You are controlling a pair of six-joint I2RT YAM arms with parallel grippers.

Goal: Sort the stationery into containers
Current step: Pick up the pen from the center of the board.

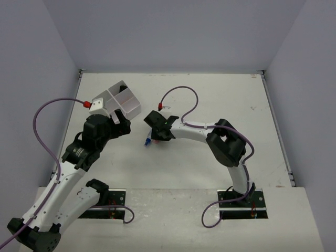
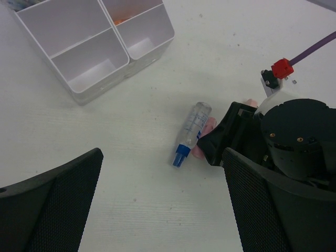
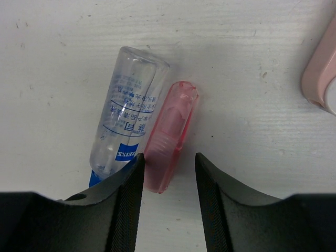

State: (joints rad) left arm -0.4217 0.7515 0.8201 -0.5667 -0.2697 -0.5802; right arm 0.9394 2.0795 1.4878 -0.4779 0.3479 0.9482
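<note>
Right wrist: your right fingers [image 3: 123,210] stand apart, pink highlighter [image 3: 170,131] between them, clear bottle [image 3: 126,115] just outside; your left fingers [image 2: 52,205] gape, empty.

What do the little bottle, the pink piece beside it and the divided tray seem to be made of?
Bottle: most likely clear glossy plastic, though glass cannot be ruled out; the body is see-through with soft highlights and blue print on it.
Pink piece: translucent pink plastic, smooth and shiny, with ribs showing through from inside.
Divided tray: milky white plastic with a satin finish; its thin walls let light through.
</note>
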